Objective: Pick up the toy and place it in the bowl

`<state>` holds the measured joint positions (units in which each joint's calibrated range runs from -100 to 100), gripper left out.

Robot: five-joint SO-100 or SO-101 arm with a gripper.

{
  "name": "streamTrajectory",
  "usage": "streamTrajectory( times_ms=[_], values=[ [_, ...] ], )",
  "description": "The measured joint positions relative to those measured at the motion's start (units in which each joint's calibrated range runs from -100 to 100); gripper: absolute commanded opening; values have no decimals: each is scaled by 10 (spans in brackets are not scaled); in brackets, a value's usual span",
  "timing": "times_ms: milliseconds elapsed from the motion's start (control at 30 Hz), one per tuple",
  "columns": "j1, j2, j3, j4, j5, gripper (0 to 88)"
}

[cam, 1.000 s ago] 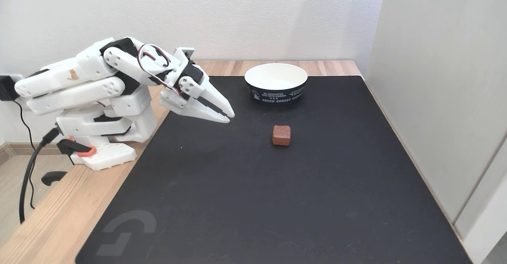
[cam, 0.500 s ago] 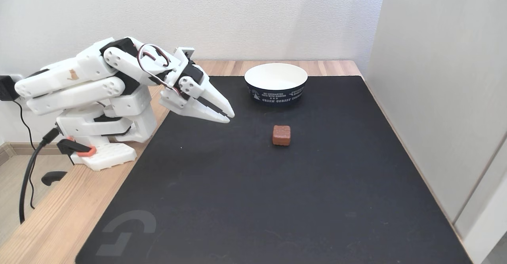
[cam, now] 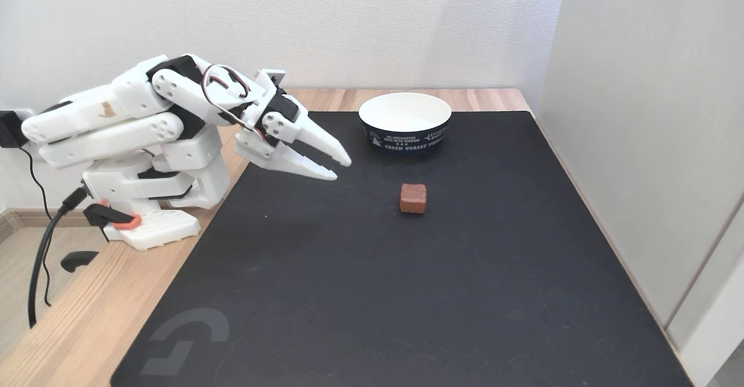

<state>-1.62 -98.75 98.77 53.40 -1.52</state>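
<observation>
In the fixed view the toy [cam: 412, 198], a small reddish-brown cube, lies on the black mat a little right of centre. Behind it stands the bowl [cam: 405, 121], white inside and navy outside with white print. My white gripper [cam: 341, 168] hovers over the mat's left side, well left of the toy and apart from it. Its fingers are spread a little, with nothing between them. The arm is folded back over its base [cam: 154, 227] at the left.
The black mat [cam: 372, 294] covers most of the wooden table [cam: 70, 323]. A grey panel [cam: 645, 143] rises along the right edge and a white wall stands behind. Black cables [cam: 40, 259] hang at the far left beside the base.
The gripper has gone from shut to slightly open: the upper finger has lifted away from the lower one. The arm, toy and bowl have stayed put.
</observation>
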Motion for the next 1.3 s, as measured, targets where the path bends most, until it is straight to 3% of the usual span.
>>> streamTrajectory(
  times_ms=[200, 400, 533, 567, 600, 767, 1133, 1300],
  values=[
    [-1, 0, 0, -5, 0, 185],
    [-16, 0, 0, -114, 0, 187],
    [-21, 0, 0, -133, 0, 356],
    [-20, 0, -1, -117, 0, 430],
    [-19, 0, -4, -73, 0, 438],
    [-23, -2, -8, 4, 4, 438],
    [-23, 4, -30, 25, 4, 437],
    [-19, 117, -138, 49, 4, 437]
  ],
)
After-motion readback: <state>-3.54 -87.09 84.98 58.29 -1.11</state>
